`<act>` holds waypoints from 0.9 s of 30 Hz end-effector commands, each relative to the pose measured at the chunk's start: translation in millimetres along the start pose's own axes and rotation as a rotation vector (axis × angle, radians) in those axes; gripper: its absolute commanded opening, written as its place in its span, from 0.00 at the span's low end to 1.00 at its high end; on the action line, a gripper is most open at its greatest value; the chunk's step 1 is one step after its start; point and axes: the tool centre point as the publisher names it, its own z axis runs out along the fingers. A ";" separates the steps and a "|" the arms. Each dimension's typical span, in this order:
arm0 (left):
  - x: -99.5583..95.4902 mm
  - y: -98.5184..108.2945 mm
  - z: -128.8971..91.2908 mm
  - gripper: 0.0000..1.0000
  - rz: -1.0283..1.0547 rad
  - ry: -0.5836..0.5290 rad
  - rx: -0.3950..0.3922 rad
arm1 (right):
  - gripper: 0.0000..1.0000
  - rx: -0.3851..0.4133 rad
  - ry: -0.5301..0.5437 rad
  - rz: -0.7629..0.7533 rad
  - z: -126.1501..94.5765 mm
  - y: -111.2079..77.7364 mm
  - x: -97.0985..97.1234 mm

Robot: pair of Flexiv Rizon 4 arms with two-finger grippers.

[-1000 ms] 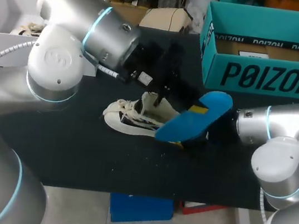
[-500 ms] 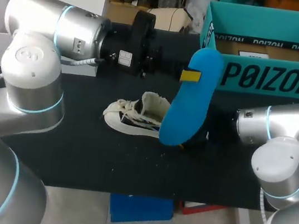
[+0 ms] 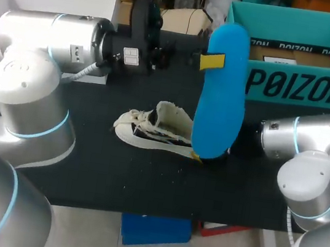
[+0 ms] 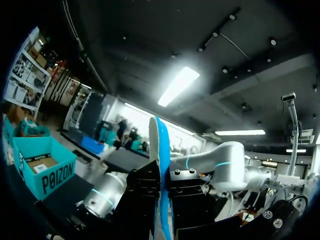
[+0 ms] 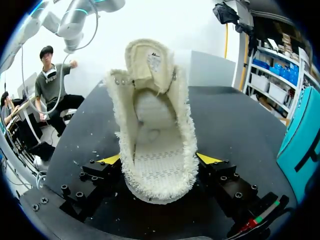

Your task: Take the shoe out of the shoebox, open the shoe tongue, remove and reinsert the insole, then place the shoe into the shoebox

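Insole, blue: upright over the table, lower end well above the shoe's heel, upper end pinched in the closed left gripper. Shoe, cream knit: on the table, tongue raised, heel clamped between the right gripper's fingers. Risk: the pinch, seemingly near the insole's edge, may let it swing or slip, and the squeezed heel could snag it.

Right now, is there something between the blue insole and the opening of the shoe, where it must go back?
Nothing visible. The left gripper holds the insole raised above the shoe; the right gripper holds the shoe, its opening empty and tongue lifted.
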 end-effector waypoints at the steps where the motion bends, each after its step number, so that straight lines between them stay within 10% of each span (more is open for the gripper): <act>1: 15.6 -11.5 -0.1 0.00 -0.005 -0.007 0.000 | 0.00 0.003 -0.002 0.001 3.1 -1.3 -0.1; 22: 41.1 -29.5 -0.4 0.00 0.038 0.010 0.046 | 0.00 0.003 -0.002 0.001 3.1 -1.3 -0.1; 24: 41.1 -29.5 -0.4 0.00 0.038 0.010 0.046 | 0.32 0.021 -0.006 -0.005 0.2 0.2 -0.7; 25: 41.1 -29.5 -0.4 0.00 0.038 0.010 0.046 | 1.00 0.034 -0.012 -0.010 -2.6 1.2 -1.6; 27: 41.1 -29.5 -0.4 0.00 0.038 0.010 0.046 | 1.00 0.058 -0.017 -0.024 -8.9 4.1 -3.1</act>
